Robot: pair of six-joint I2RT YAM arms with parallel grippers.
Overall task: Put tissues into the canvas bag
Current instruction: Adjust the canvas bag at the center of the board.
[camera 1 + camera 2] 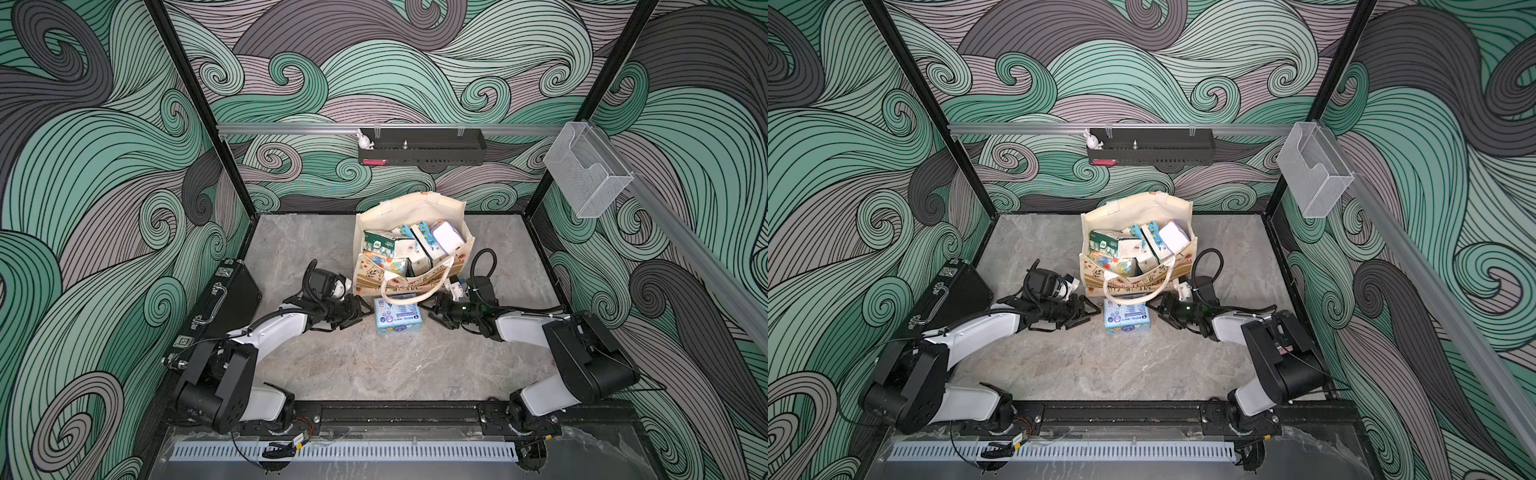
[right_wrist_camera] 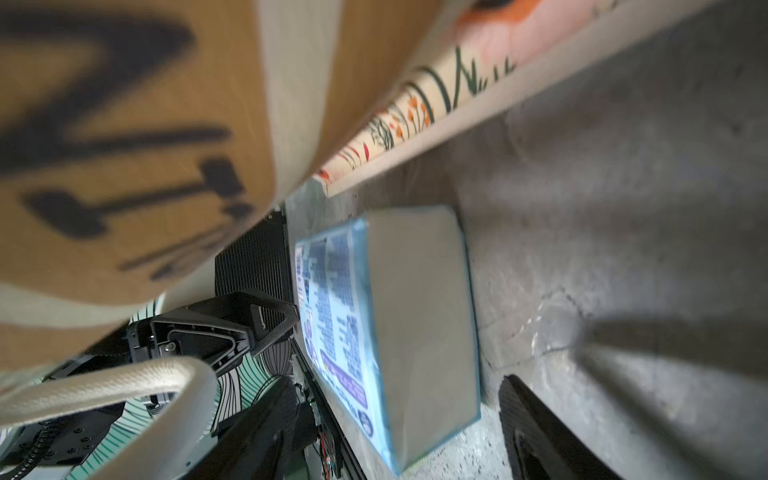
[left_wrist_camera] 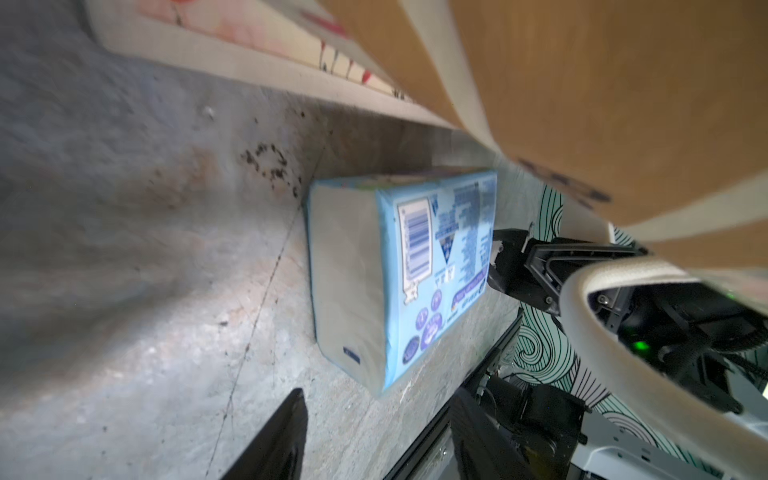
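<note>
A light blue tissue pack [image 1: 397, 313] [image 1: 1126, 318] lies flat on the table just in front of the canvas bag [image 1: 419, 210] [image 1: 1142, 208]. The bag stands open with several tissue packs [image 1: 415, 245] inside. Its white handle [image 1: 415, 291] droops over the blue pack. My left gripper [image 1: 360, 312] [image 3: 380, 415] is open, low on the table, its fingertips just short of the pack's [image 3: 395, 274] left end. My right gripper [image 1: 432, 312] [image 2: 395, 395] is open, its fingertips just short of the pack's [image 2: 415, 316] right end.
A black hard case [image 1: 224, 299] leans at the left edge beside the left arm. On the back rail hang a black shelf [image 1: 422, 145] with a small white rabbit figure [image 1: 365, 140], and on the right a silver-white wire mesh holder [image 1: 586, 174].
</note>
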